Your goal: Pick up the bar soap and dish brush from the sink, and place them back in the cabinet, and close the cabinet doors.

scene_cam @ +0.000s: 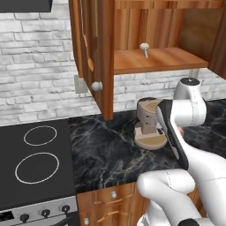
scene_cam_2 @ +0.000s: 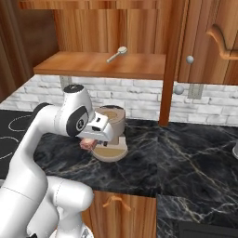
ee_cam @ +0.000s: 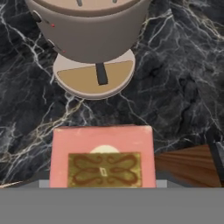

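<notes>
The cabinet (scene_cam: 159, 59) stands open above the dark marbled desk (scene_cam: 106, 150), its left door (scene_cam: 95, 53) swung out toward the camera and its right door (scene_cam_2: 209, 42) folded away to the side. On its wooden shelf lies the dish brush (scene_cam_2: 116, 54), cream head up and thin handle trailing toward the shelf's front, so that half of the job looks done. Below it, on the desk, sits a round tan appliance (scene_cam_2: 110, 132) on a disc-shaped base.

The white arm bends low in front of that appliance, and the tool (scene_cam_2: 89, 143) carries the bar soap (ee_cam: 103, 159): in the right base view the pinkish block peeks out under the hand, and the hand view has it close up against the lens, above the desk. The tool appears clamped on the soap, though the fingertips themselves are hidden behind it.

The step in hand, as I judge it, is carrying the soap to the cabinet. The next move calls for lifting well clear of the appliance, reaching up and in over the shelf edge, and setting the soap down beside the brush without knocking it. Both doors remain to be closed afterwards.
</notes>
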Tool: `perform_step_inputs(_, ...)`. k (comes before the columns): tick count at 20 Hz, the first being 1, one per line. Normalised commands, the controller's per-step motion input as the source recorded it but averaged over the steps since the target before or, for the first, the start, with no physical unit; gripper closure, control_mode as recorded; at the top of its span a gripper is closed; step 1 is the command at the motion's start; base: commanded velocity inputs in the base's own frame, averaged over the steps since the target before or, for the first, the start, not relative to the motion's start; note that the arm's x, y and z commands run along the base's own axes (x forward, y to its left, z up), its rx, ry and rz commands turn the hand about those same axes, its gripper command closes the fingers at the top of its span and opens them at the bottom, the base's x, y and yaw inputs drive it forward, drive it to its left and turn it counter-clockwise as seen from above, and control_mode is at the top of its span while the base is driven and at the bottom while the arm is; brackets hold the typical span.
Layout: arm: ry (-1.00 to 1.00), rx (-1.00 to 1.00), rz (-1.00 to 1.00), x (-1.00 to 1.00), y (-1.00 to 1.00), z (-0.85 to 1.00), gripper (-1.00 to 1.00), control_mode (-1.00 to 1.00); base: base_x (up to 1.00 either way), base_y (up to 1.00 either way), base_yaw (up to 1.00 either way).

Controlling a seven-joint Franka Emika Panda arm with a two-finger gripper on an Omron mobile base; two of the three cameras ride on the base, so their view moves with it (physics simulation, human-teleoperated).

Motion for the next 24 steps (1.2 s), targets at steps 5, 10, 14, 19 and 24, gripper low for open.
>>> perform_step_inputs(5,0.00,0.00,0.00,0.00,0.00,0.00,1.00,1.00,0.04,-0.02,0.00)
perform_step_inputs(10,-0.18,0.00,0.01,0.00,0.00,0.08,1.00,-1.00,0.00,0.00,0.00)
perform_step_inputs(14,-0.32,0.00,0.02,0.00,0.00,0.34,1.00,-1.00,0.00,0.00,0.00)
perform_step_inputs(19,-0.31,0.00,0.01,0.00,0.00,0.35,1.00,-1.00,0.00,0.00,0.00)
perform_step_inputs(24,-0.07,0.00,0.03,0.00,0.00,0.29,1.00,-1.00,0.00,0.00,0.00)
